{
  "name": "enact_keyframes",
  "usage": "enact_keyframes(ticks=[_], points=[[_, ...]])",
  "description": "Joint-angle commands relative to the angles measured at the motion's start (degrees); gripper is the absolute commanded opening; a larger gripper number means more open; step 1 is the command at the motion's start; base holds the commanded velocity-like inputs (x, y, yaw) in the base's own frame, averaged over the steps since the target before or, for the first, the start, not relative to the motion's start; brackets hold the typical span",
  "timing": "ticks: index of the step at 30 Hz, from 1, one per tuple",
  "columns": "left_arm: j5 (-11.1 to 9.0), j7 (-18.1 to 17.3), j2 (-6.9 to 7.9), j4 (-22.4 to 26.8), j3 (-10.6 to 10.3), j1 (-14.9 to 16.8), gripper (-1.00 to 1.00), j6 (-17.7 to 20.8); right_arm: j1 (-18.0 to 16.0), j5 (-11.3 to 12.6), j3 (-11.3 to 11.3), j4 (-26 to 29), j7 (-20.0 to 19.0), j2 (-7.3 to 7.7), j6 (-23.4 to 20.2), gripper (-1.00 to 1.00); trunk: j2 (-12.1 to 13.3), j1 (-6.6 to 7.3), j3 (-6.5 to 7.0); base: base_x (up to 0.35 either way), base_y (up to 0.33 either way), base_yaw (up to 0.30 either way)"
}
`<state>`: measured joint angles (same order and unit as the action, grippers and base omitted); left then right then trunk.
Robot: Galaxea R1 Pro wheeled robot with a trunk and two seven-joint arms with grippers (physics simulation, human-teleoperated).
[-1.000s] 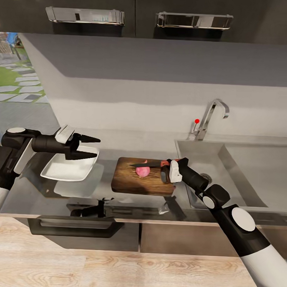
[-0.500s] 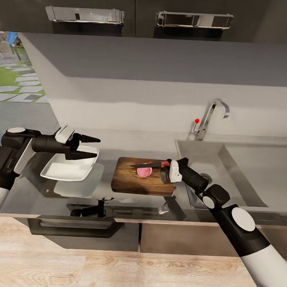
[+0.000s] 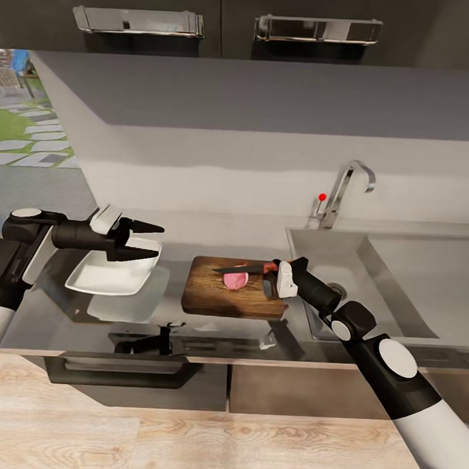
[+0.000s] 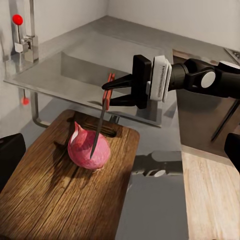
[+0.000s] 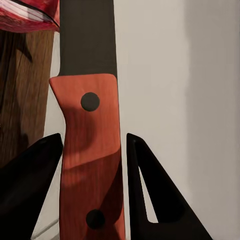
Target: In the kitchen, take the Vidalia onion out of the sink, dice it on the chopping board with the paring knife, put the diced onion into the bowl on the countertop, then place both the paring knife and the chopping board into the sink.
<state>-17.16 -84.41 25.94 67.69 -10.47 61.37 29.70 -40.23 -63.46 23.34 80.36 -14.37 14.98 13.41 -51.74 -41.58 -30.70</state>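
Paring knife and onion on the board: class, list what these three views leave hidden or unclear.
- Right wrist view: the paring knife blade tip runs off the frame edge; the onion is cropped to a sliver.
- Left wrist view: how deep the blade sits in the onion is unclear; its far side is hidden.
- Head view: the right gripper hides the knife handle.

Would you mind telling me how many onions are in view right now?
1. The onion sits on the chopping board, with the paring knife in the right gripper at it.
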Motion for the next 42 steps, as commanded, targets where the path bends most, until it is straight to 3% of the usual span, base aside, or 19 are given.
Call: enact_keyframes(ticks=[1,9,42], points=[[-0.3,-0.1,0.07,0.0,-0.2,0.1,1.0,0.6,0.0,-1.0,0.0,0.0,-0.4,0.05,0.2,-1.0,-0.5,-0.24,-0.25,0.0,0.0,0.0],[-0.3,-0.1,0.07,0.0,-0.2,0.1,1.0,0.6,0.0,-1.0,0.0,0.0,-0.4,0.05,0.2,-1.0,-2.9,-1.56,-1.33,0.0,0.0,0.0],[-0.3,-0.1,0.07,0.0,-0.1,0.1,1.0,0.6,0.0,-1.0,0.0,0.0,-0.4,0.05,0.1,-1.0,-3.3,-1.78,-1.51,0.0,0.0,0.0]])
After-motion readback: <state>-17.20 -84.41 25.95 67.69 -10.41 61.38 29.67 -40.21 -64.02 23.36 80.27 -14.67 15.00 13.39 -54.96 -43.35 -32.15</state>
